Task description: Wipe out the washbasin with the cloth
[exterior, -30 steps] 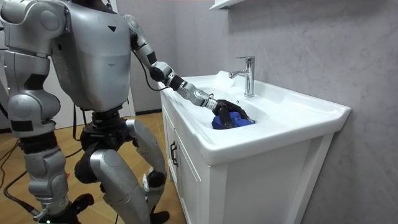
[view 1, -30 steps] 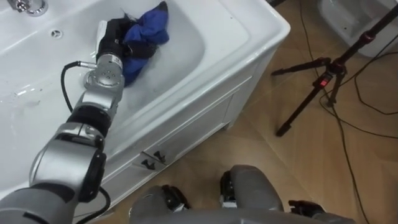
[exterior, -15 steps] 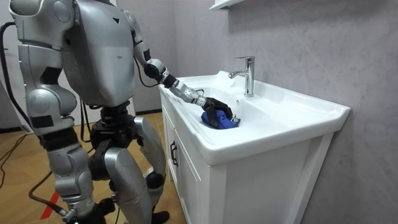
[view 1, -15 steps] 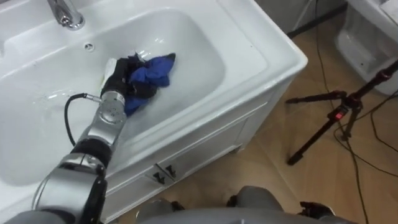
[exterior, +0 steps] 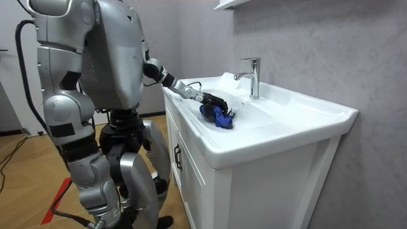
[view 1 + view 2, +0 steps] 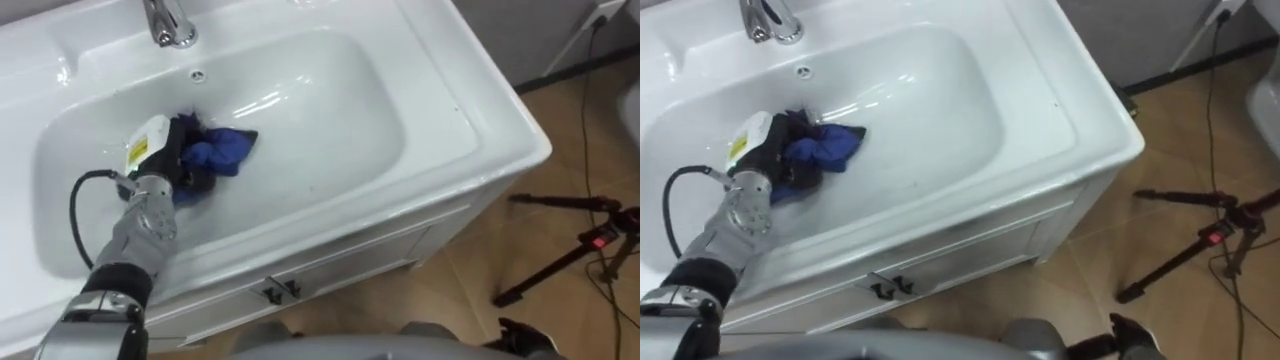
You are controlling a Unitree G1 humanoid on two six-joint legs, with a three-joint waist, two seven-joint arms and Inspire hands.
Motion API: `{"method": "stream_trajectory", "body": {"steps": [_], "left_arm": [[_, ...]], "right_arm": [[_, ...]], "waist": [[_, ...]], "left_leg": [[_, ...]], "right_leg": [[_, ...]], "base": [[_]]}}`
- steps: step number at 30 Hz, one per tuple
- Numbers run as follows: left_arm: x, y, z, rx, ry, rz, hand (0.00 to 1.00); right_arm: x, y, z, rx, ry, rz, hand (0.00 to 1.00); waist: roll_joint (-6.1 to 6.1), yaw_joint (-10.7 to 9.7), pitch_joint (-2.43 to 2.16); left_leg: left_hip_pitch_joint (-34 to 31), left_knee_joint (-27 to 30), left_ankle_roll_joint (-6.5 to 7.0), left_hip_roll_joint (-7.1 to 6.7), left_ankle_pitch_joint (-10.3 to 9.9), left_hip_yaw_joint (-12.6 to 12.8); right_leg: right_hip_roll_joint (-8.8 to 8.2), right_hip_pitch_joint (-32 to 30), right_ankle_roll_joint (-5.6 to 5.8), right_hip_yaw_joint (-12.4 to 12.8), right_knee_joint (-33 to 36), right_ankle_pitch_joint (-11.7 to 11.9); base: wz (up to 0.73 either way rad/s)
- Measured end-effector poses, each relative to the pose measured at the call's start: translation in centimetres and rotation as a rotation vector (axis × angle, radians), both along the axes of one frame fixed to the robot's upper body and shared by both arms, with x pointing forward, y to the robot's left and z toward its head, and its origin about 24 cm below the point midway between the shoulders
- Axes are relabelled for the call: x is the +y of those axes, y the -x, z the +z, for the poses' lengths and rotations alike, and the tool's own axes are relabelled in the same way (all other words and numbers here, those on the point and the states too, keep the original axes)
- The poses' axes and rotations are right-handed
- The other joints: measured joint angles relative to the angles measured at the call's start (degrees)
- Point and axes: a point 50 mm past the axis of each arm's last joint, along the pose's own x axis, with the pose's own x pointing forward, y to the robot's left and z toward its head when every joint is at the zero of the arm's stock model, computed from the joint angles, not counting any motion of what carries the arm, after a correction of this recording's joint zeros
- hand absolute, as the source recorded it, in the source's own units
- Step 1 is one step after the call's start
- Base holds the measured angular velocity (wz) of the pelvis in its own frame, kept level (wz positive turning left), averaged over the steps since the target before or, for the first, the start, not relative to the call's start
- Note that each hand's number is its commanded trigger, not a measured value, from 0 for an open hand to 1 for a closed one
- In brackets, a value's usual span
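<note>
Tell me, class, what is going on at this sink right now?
A humanoid robot stands at a white cabinet and reaches its left arm into the basin. Its left hand grips a crumpled blue cloth and holds it on the bowl's floor, in the robot's left half of the basin, in front of the tap.

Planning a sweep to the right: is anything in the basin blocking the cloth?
Nothing visible does. The left hand grips the cloth at the left of the basin; nothing lies to its right, and the tap stands back on the rim.
</note>
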Motion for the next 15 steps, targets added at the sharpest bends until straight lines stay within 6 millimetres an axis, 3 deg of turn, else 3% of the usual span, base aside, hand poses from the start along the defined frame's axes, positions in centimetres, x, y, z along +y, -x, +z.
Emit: {"method": "stream_trajectory", "body": {"steps": [3,7,12,15], "left_arm": [[2.2,0.2,1.0,0.003,-0.113,0.016,1.00],[4.9,0.2,2.8,0.006,-0.279,0.019,1.00],[7.4,-0.6,6.6,-0.100,-0.415,0.041,1.00],[8.9,-0.8,8.3,-0.139,-0.477,0.102,1.00]], "right_arm": [[-0.4,0.6,0.1,-0.001,-0.008,-0.032,0.00],[-1.9,1.0,0.6,0.014,0.004,-0.013,0.00],[-3.3,1.8,1.1,0.024,0.032,-0.042,0.00],[-3.4,2.1,1.1,0.037,0.027,-0.046,0.00]], "waist": [[0.13,0.39,0.07],[1.40,0.52,0.38],[2.52,1.20,0.02],[2.70,0.77,0.08]], "left_leg": [[-0.49,0.15,-0.07,-0.04,0.04,-0.70],[-0.55,0.08,-0.07,-0.52,0.04,-1.67],[-0.81,-0.15,-0.09,-1.01,0.13,-2.72],[-0.19,-0.36,-0.04,-1.28,0.32,-3.09]], "right_leg": [[-0.09,0.08,0.07,-0.35,-0.47,-0.20],[0.09,0.70,0.15,-1.11,-0.86,-0.23],[-0.50,0.31,0.36,-1.69,-0.02,-0.36],[-0.50,1.26,0.37,-1.74,-0.01,-0.36]], "base": [[0.15],[0.10],[0.09],[0.10]]}}
